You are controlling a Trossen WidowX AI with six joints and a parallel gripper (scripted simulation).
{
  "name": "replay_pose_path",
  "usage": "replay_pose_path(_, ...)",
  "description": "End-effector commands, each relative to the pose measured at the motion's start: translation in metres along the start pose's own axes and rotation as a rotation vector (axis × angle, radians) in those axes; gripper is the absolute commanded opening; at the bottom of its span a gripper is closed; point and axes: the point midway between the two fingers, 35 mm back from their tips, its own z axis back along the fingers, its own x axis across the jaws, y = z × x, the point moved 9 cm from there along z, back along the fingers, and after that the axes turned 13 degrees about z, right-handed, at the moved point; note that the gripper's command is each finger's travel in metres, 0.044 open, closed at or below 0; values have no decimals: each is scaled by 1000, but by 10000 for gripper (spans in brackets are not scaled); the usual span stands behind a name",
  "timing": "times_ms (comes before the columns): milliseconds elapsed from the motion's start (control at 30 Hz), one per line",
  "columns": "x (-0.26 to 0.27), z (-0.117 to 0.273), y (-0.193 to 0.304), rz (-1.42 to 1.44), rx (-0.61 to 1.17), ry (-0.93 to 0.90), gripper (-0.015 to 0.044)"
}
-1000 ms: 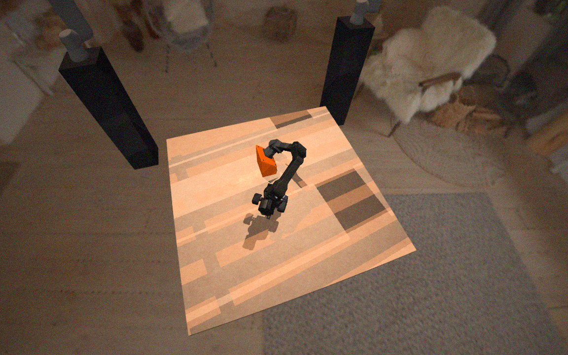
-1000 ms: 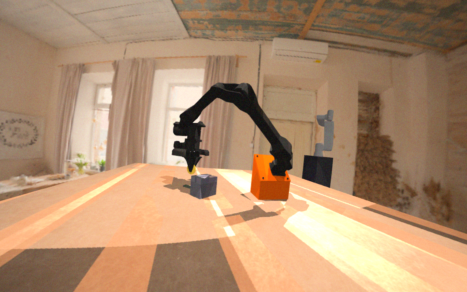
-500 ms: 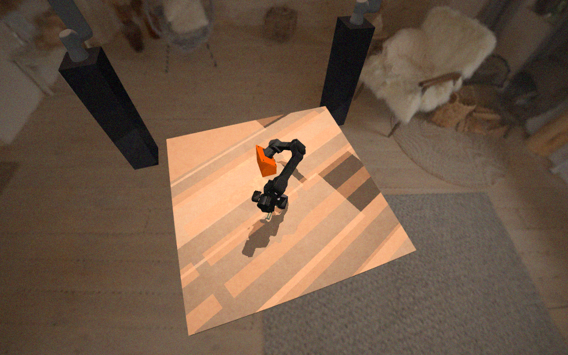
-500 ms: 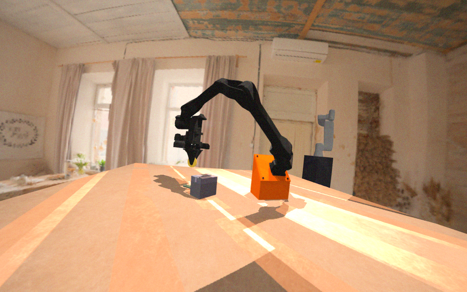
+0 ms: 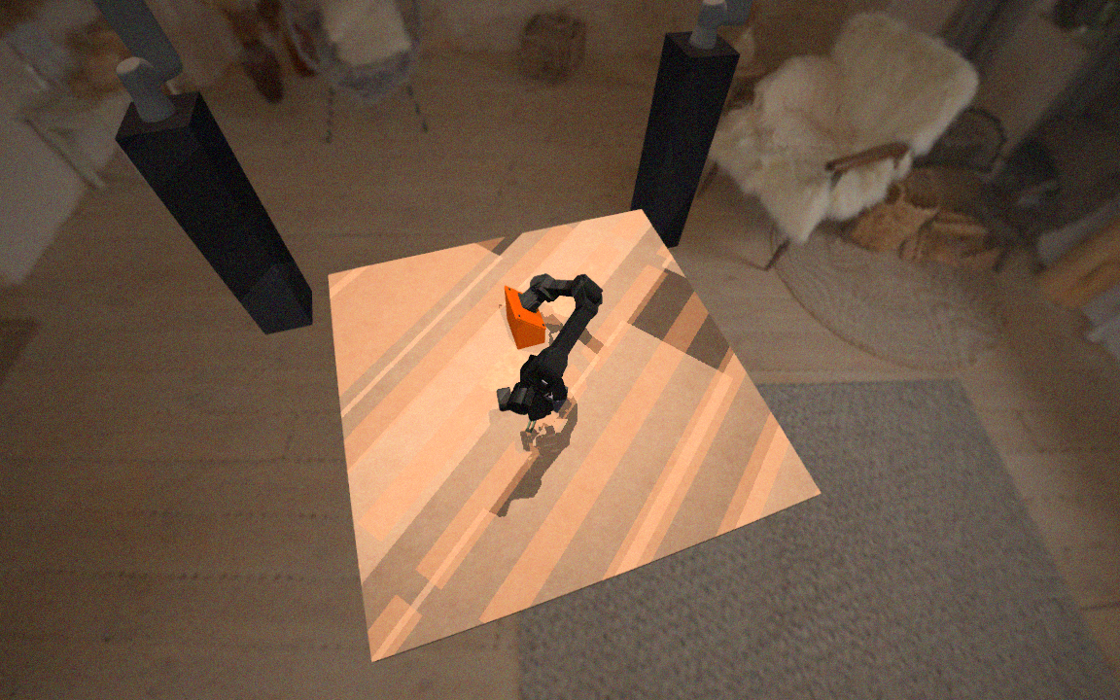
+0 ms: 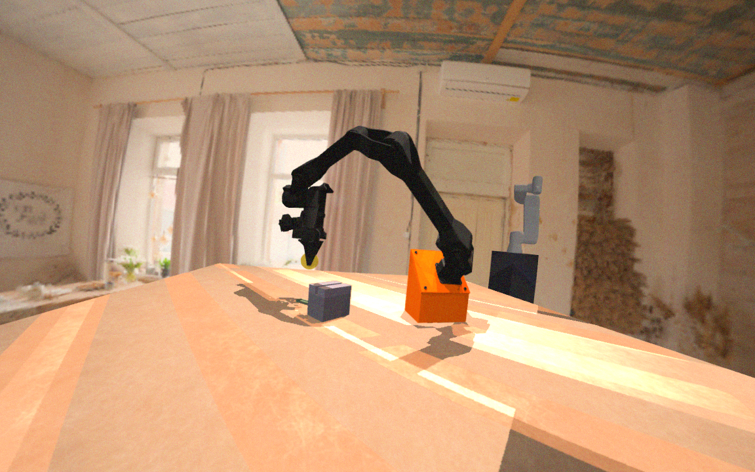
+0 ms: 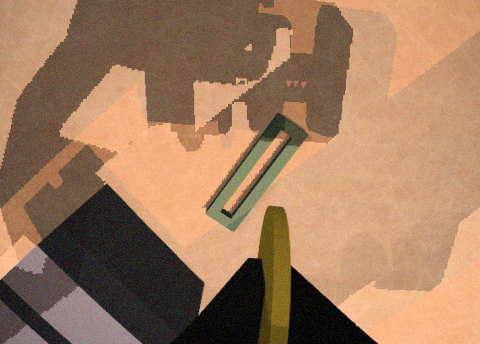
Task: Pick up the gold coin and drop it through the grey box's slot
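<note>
My gripper [image 6: 310,260] [image 7: 264,274] is shut on the gold coin [image 6: 315,263] [image 7: 275,234], which hangs upright below the fingertips, edge-on in the wrist view. The dark-green holder [image 7: 256,194] [image 6: 301,301] lies below on the table, its groove empty. The grey box [image 6: 328,303] [image 7: 125,244] stands beside the holder, at the lower left in the wrist view. Its slot [image 7: 30,311] runs diagonally there, turned well away from the coin's line. The coin is above lid height and not over the slot. In the top view the arm hides the box.
The orange arm base [image 5: 522,326] [image 6: 436,305] stands on the wooden table [image 5: 677,487] [image 6: 251,410], to the right of the box in the exterior view. Dark pedestals [image 5: 216,208] [image 5: 687,122] stand beyond the table. Arm shadows fall around the holder.
</note>
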Motion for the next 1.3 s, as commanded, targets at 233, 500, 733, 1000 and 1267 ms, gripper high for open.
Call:
replay_pose_path(233,-2,0,-1,355,4,-1,0)
replay_pose_path(500,-4,0,-2,631,4,-2,0)
replay_pose_path(733,-4,0,-2,785,4,-2,0)
replay_pose_path(1000,9,1,3,785,4,-3,0)
replay_pose_path(1267,28,2,11,784,4,-4,0)
